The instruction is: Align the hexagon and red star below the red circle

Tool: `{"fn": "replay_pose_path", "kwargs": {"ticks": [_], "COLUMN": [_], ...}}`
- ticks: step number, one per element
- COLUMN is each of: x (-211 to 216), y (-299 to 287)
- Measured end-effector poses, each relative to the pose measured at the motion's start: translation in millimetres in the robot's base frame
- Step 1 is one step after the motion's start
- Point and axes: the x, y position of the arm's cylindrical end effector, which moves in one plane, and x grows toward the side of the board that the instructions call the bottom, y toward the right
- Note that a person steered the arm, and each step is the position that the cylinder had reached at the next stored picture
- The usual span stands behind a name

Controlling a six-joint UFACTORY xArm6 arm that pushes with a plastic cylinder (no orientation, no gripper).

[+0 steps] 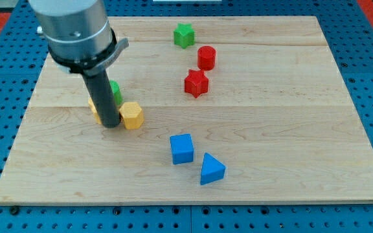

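The red circle block (206, 57) sits at the view's upper middle, with the red star (196, 83) just below it and slightly left. The yellow hexagon (132, 115) lies at the view's left centre. My tip (111, 123) rests on the board right against the hexagon's left side. A second yellow block (94, 107) is mostly hidden behind the rod, and a green block (116, 92) peeks out behind it; their shapes cannot be made out.
A green star (184, 35) stands above and left of the red circle. A blue cube (181, 148) and a blue triangle (211, 169) lie at the view's lower middle. The wooden board (290, 116) ends at a blue perforated surround.
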Motion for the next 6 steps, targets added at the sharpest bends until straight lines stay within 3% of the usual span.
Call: {"fn": "replay_pose_path", "kwargs": {"ticks": [1,2,3,5,6], "x": [-15,-16,-30,-31,-52], "y": [68,83,59,127,119]}}
